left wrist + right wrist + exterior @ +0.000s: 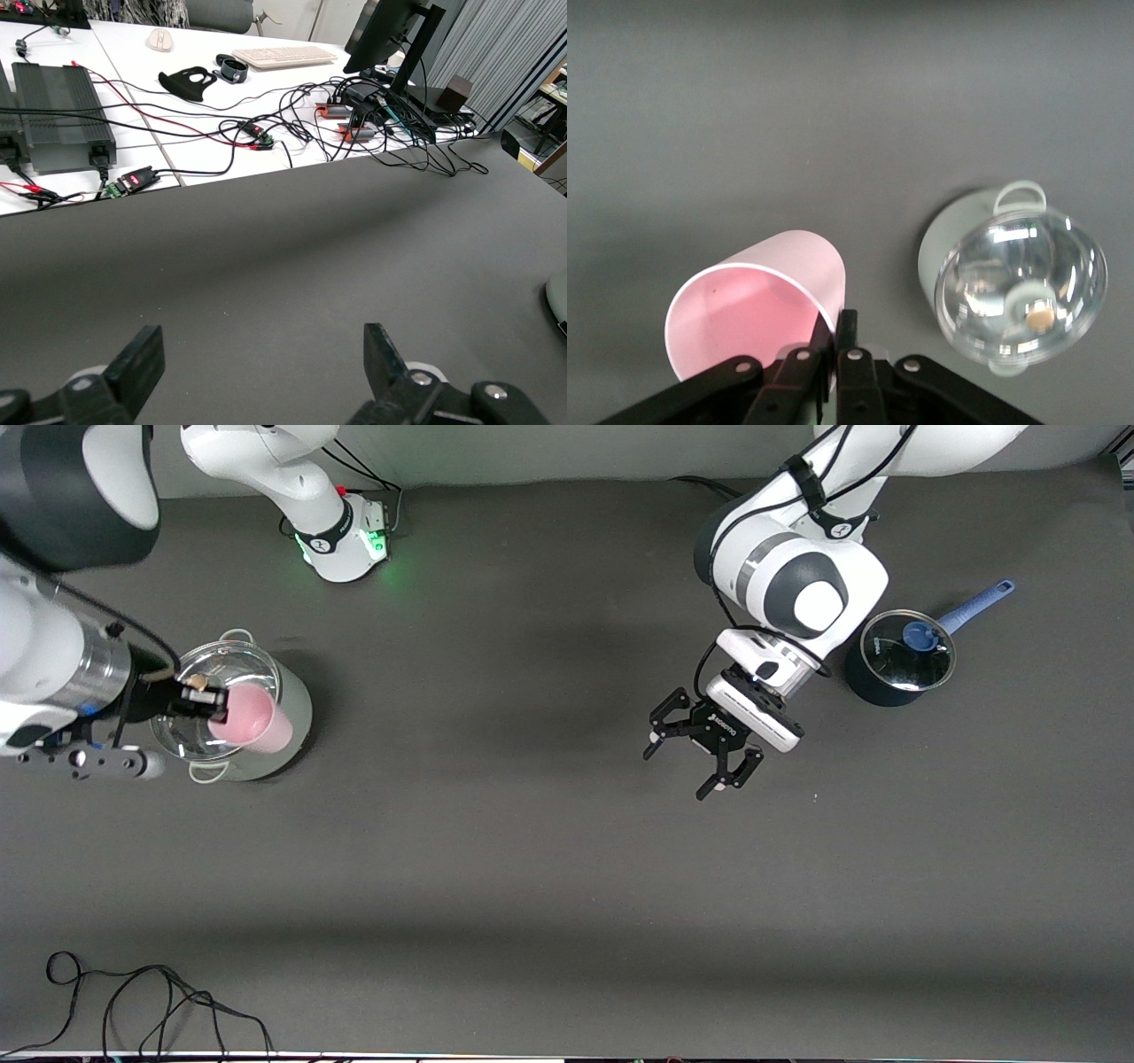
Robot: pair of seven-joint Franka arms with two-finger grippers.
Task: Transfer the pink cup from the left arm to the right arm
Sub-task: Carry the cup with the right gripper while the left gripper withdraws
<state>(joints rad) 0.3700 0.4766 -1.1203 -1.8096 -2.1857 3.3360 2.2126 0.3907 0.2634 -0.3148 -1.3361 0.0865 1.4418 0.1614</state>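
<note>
Pink cup [252, 719] pinched in right end effector [215, 701] over lidded pot [285, 717] — left end effector [700, 753] spread, waiting.

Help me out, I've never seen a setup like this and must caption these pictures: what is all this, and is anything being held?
Two white robot arms work at a dark table. One picture looks down from a high camera; the other two come from cameras on the arms' wrists. The right gripper pinches the rim of the pink cup, held in the air over a pale pot with a glass lid. The left gripper is open and empty over bare table, beside a dark pot with a blue handle. A black cable lies at the edge nearest the high camera.
</note>
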